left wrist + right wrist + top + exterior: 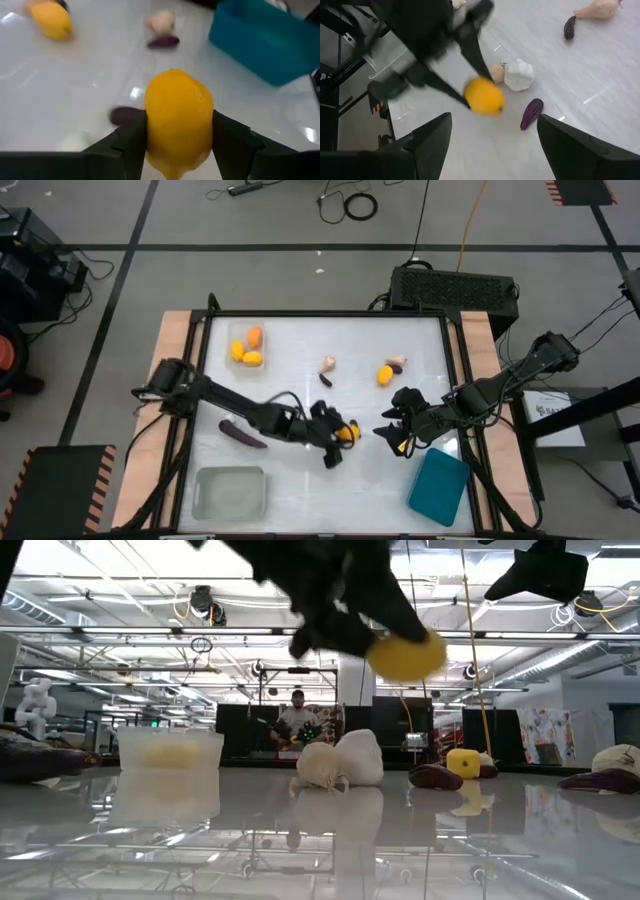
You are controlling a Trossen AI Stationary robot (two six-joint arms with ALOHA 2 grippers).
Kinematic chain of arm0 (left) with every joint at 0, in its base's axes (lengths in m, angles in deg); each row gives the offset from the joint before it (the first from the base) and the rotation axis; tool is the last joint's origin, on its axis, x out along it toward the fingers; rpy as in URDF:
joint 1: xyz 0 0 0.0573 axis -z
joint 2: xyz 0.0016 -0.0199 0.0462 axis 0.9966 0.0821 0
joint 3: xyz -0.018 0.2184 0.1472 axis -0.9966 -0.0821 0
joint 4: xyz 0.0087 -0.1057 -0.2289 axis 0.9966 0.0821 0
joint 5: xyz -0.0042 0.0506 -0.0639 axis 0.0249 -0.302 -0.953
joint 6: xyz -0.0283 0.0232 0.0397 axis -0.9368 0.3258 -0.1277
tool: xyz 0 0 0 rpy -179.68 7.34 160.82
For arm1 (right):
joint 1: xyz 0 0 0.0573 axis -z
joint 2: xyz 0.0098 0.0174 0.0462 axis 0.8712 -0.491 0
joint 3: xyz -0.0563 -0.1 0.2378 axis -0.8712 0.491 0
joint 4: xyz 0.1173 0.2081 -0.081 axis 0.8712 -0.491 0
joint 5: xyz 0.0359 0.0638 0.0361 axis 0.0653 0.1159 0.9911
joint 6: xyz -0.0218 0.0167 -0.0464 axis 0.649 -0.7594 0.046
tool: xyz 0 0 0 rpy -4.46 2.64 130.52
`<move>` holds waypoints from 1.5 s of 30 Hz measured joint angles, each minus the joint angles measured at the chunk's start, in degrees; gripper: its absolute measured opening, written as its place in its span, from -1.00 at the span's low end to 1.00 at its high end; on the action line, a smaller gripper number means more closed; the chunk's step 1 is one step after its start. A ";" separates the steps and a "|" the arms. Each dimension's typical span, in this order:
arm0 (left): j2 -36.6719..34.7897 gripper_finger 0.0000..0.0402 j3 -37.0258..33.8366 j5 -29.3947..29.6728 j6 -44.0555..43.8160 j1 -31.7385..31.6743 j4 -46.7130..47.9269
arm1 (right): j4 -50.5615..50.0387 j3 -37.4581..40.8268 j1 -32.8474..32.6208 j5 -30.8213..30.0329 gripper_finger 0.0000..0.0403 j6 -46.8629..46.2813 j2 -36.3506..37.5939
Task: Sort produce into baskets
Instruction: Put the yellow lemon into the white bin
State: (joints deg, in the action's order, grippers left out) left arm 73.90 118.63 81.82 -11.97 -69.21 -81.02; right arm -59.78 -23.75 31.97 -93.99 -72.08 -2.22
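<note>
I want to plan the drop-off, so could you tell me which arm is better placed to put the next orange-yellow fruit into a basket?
Left, probably. The left gripper is already shut on an orange-yellow fruit, lifted off the table. The right gripper is open and empty, near the teal basket.

No readable text, label, brand, number or sign shows on table, trays or produce.

- 3 baskets: clear one (247, 346), greyish one (229, 492), teal one (439, 487)
- 5 orange-yellow fruits: 3 in clear basket (247, 350), 1 loose on the table (385, 374), 1 clamped in left gripper (340, 437)
- 1 long eggplant (242, 434)
- 2 arms
</note>
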 joint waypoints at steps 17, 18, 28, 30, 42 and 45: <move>-28.37 -0.04 0.09 10.96 -2.33 -13.81 44.83 | 0.88 0.00 0.00 -0.04 0.42 -1.34 -0.62; -29.28 -0.04 0.09 10.96 -2.33 -14.55 46.60 | 0.95 0.00 0.00 -0.01 0.42 -1.75 -0.97; -34.66 -0.04 -4.61 11.49 -1.74 -26.16 57.49 | 3.35 0.00 -0.04 4.11 0.42 -4.40 -7.48; -35.56 -0.04 -7.98 9.99 -1.76 -29.66 57.18 | 4.22 0.00 -0.06 5.81 0.42 -3.86 -8.33; -37.77 -0.05 -20.37 3.27 -5.00 -42.29 51.87 | 4.76 0.00 -0.79 6.58 0.42 -1.85 -8.70; -37.77 -0.04 -20.39 5.74 -5.00 -44.02 51.29 | 4.76 0.00 -1.14 6.58 0.42 -0.16 -8.70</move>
State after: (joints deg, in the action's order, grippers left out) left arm 36.13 98.24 87.56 -16.97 -113.23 -29.73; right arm -55.01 -23.75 30.84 -87.41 -72.24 -10.92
